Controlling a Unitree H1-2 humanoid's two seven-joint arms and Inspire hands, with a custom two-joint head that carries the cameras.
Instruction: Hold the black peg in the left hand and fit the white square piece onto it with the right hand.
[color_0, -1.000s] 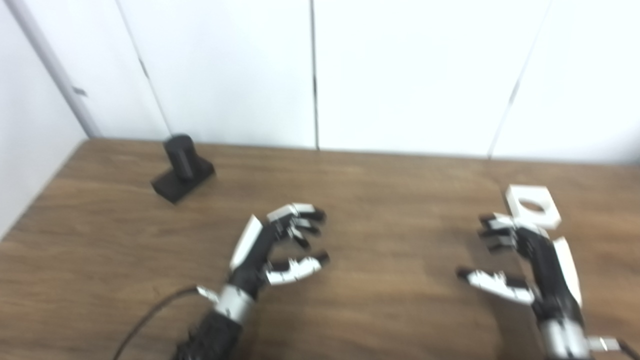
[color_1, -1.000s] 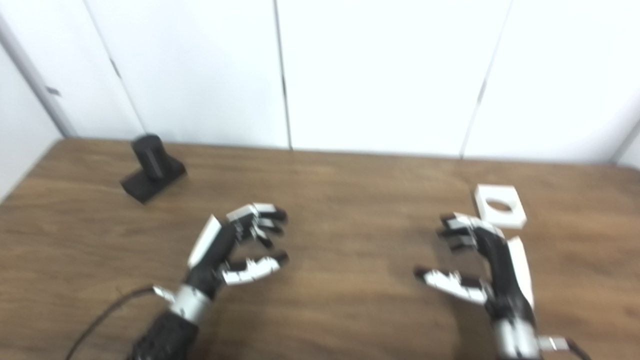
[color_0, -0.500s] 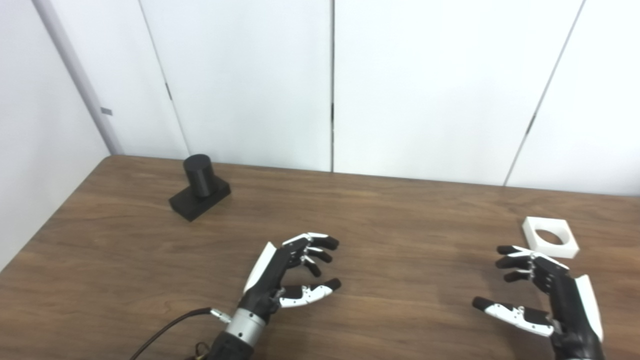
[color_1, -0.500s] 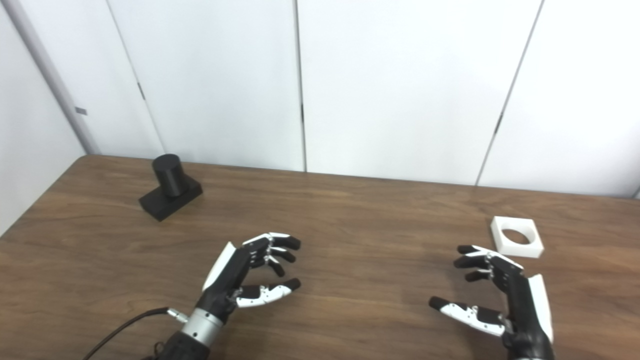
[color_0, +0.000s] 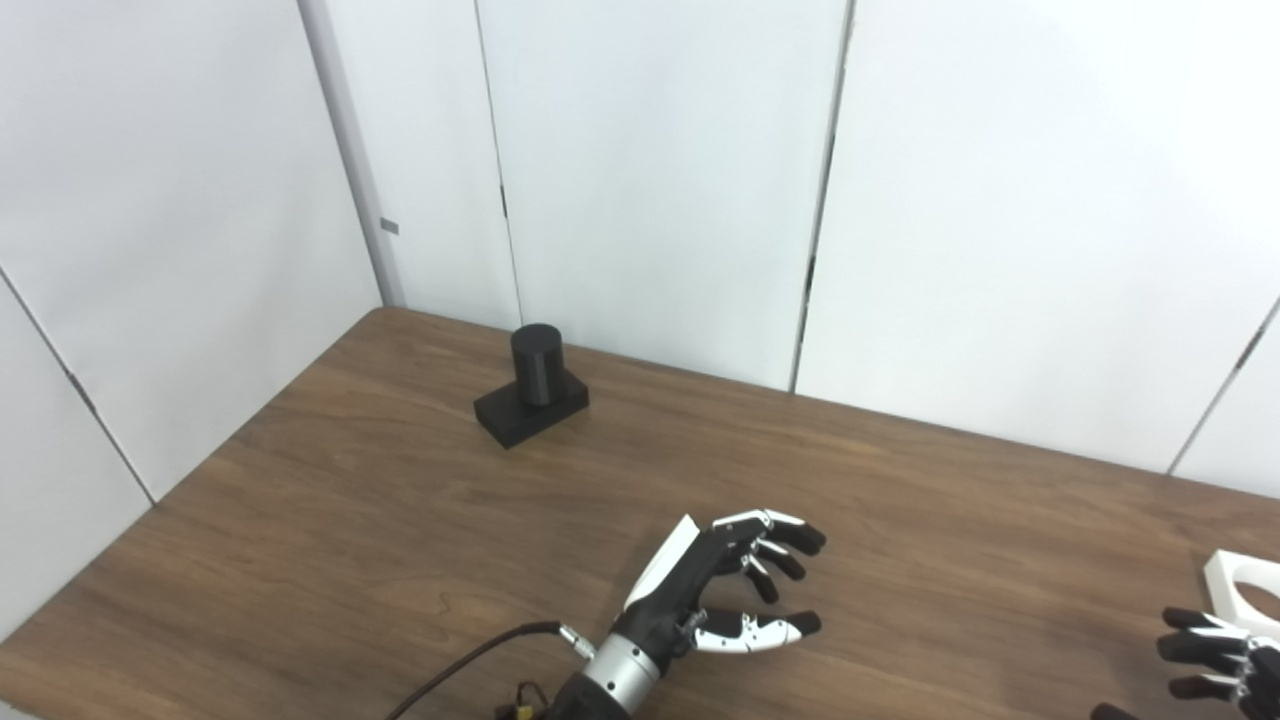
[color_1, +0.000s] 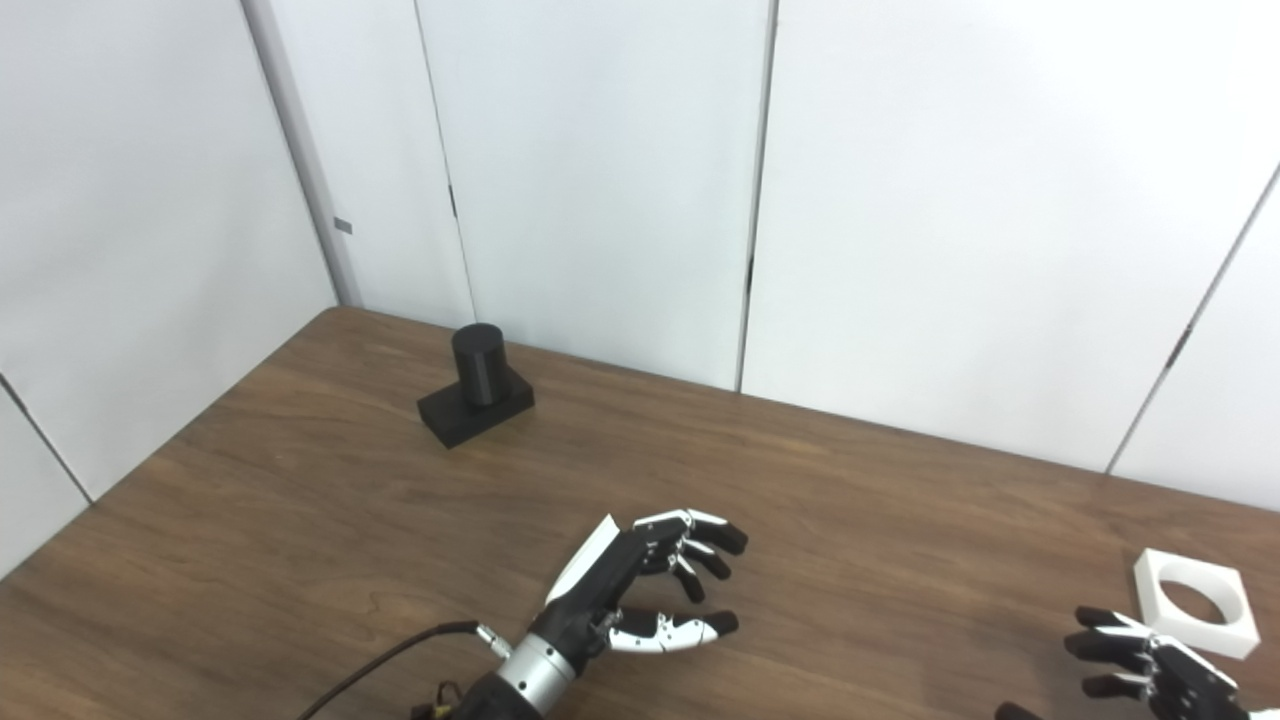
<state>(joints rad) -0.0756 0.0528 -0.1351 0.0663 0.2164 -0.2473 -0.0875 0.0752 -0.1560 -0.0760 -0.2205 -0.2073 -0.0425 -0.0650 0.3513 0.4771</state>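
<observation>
The black peg (color_0: 535, 365), a short upright cylinder on a black oblong base (color_0: 530, 414), stands toward the back of the table, left of centre. The white square piece (color_1: 1195, 602) with a round hole lies flat at the right edge of view; only its corner shows in the left eye view (color_0: 1245, 595). My left hand (color_0: 725, 590) hovers over the middle of the table, open and empty, well short of the peg. My right hand (color_1: 1150, 670) is at the bottom right corner, partly cut off, fingers apart, just in front of the white piece and not touching it.
The brown wooden table (color_0: 380, 520) meets white wall panels at the back and left. A dark cable (color_0: 460, 665) runs from my left wrist to the bottom edge.
The camera has swung to the left, so everything sits further right in the picture and my right hand is now mostly out of frame. Neither hand has taken hold of anything.
</observation>
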